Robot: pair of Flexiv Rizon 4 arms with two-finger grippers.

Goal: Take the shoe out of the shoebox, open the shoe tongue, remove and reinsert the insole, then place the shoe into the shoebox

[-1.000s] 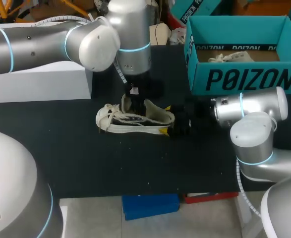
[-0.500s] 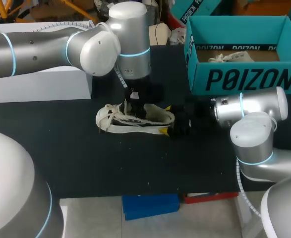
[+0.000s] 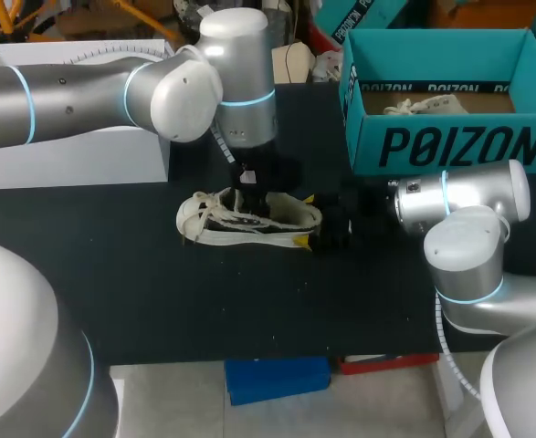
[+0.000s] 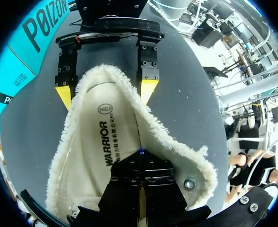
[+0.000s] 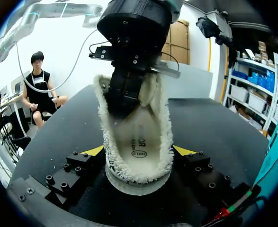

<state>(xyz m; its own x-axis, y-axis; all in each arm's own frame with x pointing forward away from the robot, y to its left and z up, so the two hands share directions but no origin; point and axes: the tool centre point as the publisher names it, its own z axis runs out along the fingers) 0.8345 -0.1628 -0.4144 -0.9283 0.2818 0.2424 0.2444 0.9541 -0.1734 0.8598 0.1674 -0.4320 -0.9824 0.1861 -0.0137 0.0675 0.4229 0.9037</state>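
Note:
A cream shoe (image 3: 240, 221) with a fleecy lining lies on the black table, toe to the left. My right gripper (image 3: 315, 226) is clamped on its heel. Its yellow fingertips (image 5: 94, 151) press the collar from both sides, as the left wrist view confirms (image 4: 148, 90). My left gripper (image 3: 249, 187) comes straight down into the shoe's opening, shut. Its black fingers (image 4: 141, 158) rest together on the printed insole (image 4: 105, 137) inside the shoe. I cannot tell whether they pinch it. The teal shoebox (image 3: 450, 141) stands open at the back right.
A second cream shoe (image 3: 423, 105) lies inside the shoebox. A white block (image 3: 76, 151) stands at the back left under my left arm. The black table (image 3: 249, 301) lies bare in front of the shoe.
My left gripper has come down into the shoe. The cream piece that stood upright beside it a second ago now lies down inside. The right arm and the shoe kept still.

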